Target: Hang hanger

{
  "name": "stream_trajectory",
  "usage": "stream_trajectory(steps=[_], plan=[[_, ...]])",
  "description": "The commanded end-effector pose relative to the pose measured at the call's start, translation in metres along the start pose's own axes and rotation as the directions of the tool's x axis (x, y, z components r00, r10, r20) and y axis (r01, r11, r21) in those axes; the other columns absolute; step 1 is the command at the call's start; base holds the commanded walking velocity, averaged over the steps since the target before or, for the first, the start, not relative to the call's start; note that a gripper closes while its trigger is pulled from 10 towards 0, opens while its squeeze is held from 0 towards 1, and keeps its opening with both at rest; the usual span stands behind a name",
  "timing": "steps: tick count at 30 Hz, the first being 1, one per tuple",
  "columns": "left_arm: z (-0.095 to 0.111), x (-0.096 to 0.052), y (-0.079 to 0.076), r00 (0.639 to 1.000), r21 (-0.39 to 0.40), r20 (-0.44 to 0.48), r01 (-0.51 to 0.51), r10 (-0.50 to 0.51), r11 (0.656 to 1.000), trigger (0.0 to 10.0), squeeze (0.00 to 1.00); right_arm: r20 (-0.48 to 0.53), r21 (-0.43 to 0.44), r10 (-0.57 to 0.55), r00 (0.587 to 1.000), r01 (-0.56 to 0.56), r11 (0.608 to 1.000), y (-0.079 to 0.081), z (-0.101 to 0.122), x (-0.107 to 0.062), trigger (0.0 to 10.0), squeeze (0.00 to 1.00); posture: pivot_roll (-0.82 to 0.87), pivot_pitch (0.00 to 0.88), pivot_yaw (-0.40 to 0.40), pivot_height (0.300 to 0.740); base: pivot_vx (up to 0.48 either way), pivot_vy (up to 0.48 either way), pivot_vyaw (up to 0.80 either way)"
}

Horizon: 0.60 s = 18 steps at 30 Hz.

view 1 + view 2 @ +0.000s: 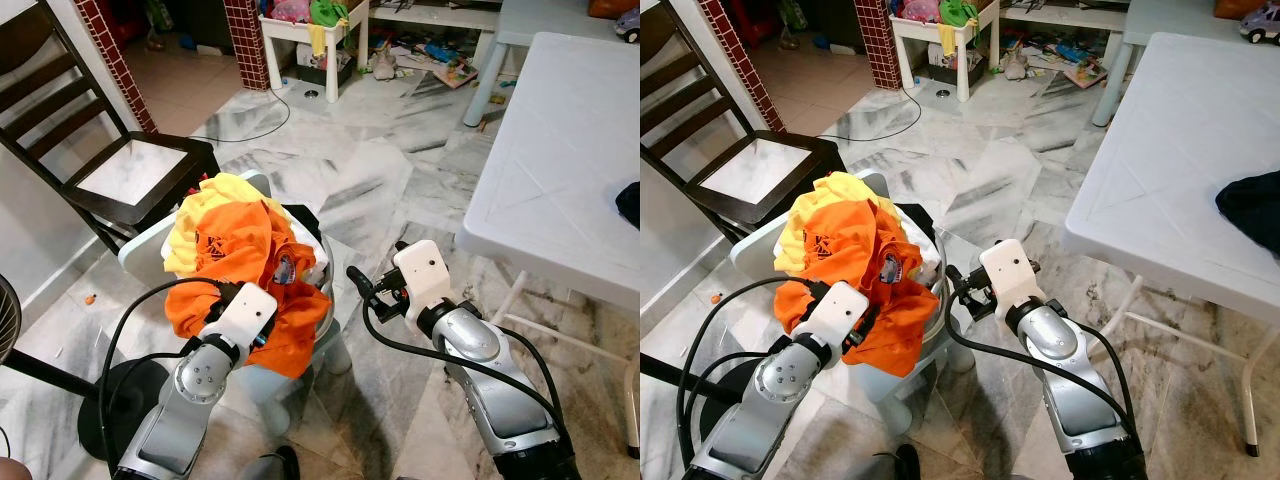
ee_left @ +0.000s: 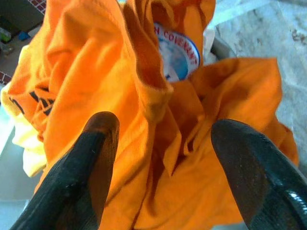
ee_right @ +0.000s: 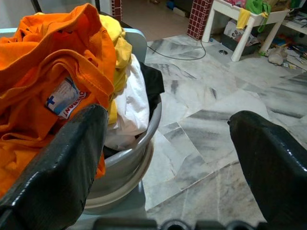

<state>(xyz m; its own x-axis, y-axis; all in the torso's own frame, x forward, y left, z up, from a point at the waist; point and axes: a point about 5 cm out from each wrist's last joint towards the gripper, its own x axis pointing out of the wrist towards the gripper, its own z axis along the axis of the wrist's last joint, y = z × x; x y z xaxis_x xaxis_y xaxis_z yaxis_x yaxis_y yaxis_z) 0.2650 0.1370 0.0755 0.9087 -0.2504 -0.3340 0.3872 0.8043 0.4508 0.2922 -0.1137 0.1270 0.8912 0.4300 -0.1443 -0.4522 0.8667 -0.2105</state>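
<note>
Left gripper [image 2: 163, 158] spread at orange shirt [image 2: 96, 86]

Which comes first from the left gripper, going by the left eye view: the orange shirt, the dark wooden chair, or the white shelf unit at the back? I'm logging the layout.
Left gripper, jaws open:
1. Orange shirt, right at the jaws, atop the laundry pile.
2. Dark wooden chair, beyond the pile on the robot's left.
3. White shelf unit, farthest, across the marble floor.
</note>
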Motion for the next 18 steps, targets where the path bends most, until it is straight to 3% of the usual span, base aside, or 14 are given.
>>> stream_trajectory(steps=[1,7,8,9,10,11,18], plan=[[-0.003,-0.004,0.006,1.0,0.022,-0.014,-0.017,0.017,1.0,10.0,1.0,0.01,-0.001,0.012,1.0,-0.012,1.0,0.003,0.002,0.001,10.0,0.0,-0.05,0.128,0.085,0.74,0.0,0.0,0.0],[-0.017,-0.009,0.011,0.999,0.082,-0.045,-0.022,0.026,0.996,10.0,1.0,0.007,0.003,0.015,1.0,-0.015,1.0,0.004,0.001,0.001,10.0,0.0,-0.05,0.131,0.086,0.74,0.0,0.0,0.0],[-0.02,-0.009,0.013,0.998,0.096,-0.052,-0.023,0.028,0.995,10.0,0.83,0.009,0.004,0.02,1.0,-0.02,1.0,0.005,0.001,0.001,10.0,0.0,-0.05,0.131,0.086,0.74,0.0,0.0,0.0],[-0.02,-0.009,0.014,0.998,0.1,-0.054,-0.023,0.028,0.995,10.0,0.83,0.009,0.004,0.021,1.0,-0.021,1.0,0.005,0.001,0.001,10.0,0.0,-0.05,0.132,0.085,0.74,0.0,0.0,0.0],[-0.021,-0.007,0.016,0.998,0.109,-0.052,-0.025,0.03,0.994,10.0,0.31,0.009,0.005,0.02,1.0,-0.02,1.0,0.005,0.001,0.001,10.0,0.0,-0.05,0.132,0.085,0.74,0.0,0.0,0.0],[-0.021,-0.005,0.017,0.998,0.116,-0.05,-0.024,0.03,0.993,10.0,0.0,0.01,0.005,0.02,1.0,-0.02,1.0,0.004,0.001,0.001,10.0,0.0,-0.05,0.132,0.085,0.74,0.0,0.0,0.0],[-0.02,0.013,0.022,0.999,0.152,-0.036,-0.029,0.035,0.988,10.0,0.0,0.011,0.0,0.019,1.0,-0.019,1.0,0.004,0.003,0.001,10.0,0.0,-0.06,0.133,0.086,0.74,0.0,0.0,0.0]])
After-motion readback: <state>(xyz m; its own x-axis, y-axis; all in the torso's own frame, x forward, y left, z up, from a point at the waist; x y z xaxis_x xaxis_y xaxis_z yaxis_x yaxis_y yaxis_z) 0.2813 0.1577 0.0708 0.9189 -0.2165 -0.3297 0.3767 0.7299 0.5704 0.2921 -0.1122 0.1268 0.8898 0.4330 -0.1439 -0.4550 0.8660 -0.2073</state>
